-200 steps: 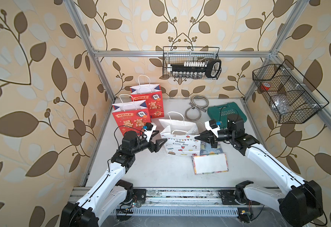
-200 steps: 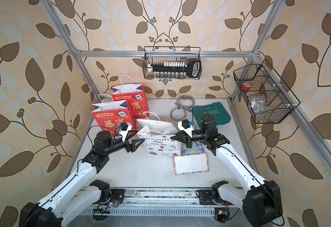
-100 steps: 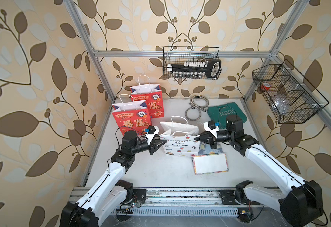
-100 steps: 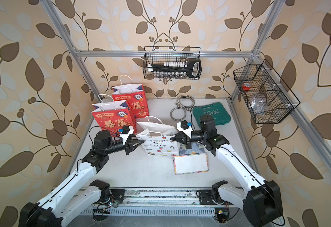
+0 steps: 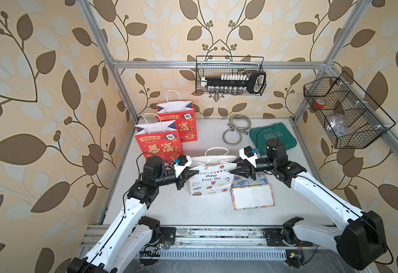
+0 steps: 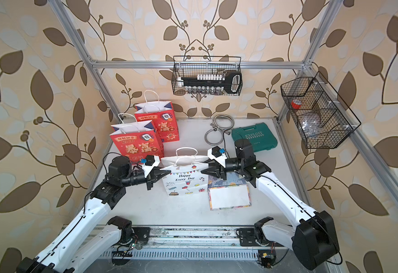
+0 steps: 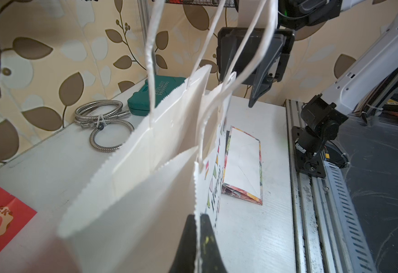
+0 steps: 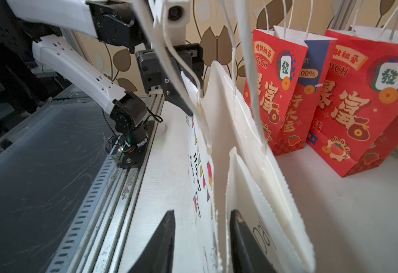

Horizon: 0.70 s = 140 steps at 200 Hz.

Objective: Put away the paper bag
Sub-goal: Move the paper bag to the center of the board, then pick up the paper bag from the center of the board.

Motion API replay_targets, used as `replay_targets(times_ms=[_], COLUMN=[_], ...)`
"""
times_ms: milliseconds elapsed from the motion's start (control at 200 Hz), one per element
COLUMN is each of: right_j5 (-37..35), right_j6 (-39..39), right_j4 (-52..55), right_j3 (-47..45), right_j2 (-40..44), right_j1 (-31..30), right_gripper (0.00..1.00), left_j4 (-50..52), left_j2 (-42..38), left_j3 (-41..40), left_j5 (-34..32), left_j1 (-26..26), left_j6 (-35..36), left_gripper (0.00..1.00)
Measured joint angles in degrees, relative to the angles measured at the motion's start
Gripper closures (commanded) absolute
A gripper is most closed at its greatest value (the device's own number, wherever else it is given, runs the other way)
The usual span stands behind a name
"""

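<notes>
In both top views, the white "Happy Every Day" paper bag with twine handles [image 5: 207, 183] [image 6: 185, 183] stands upright mid-way across the white table [image 5: 181, 212]. The left gripper [image 5: 194, 172] is at one top corner and the right gripper [image 5: 231, 167] at the other.

In the left wrist view, the left gripper [image 7: 197, 216] is clenched on the bag's front panel edge.

In the right wrist view, the right gripper [image 8: 202, 212] is released, its jaws parted astride that panel.

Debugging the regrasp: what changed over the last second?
The left gripper moved in and shut on the left rim of the white paper bag. The right gripper, shut on the right rim earlier, opened; its jaws now straddle that rim. The bag still stands upright. The red bags, flat folded bag, hose and green case stayed put.
</notes>
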State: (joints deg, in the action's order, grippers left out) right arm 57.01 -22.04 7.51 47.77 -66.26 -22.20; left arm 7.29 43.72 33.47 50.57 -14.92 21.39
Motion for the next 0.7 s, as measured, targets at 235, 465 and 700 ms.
replay_targets(times_ms=[235, 465, 700], right_j5=[-7.3, -10.3, -6.1], right_j6=[0.1, -0.4, -2.8], right_j4=[1.2, -0.4, -0.1], right_j3=[-0.5, -0.6, 3.3], right_j2=[8.6, 6.3, -4.0], right_j1=[1.0, 2.1, 3.7], right_gripper=[0.02, 0.00, 0.00], left_j4=[2.5, 2.6, 3.2], left_j2=[-0.9, -1.0, -1.2], left_j3=[0.1, 0.1, 0.1], left_j5=[0.0, 0.0, 0.0], left_j1=[0.0, 0.0, 0.0], left_j6=[2.3, 2.7, 3.2], left_gripper=[1.00, 1.00, 0.99])
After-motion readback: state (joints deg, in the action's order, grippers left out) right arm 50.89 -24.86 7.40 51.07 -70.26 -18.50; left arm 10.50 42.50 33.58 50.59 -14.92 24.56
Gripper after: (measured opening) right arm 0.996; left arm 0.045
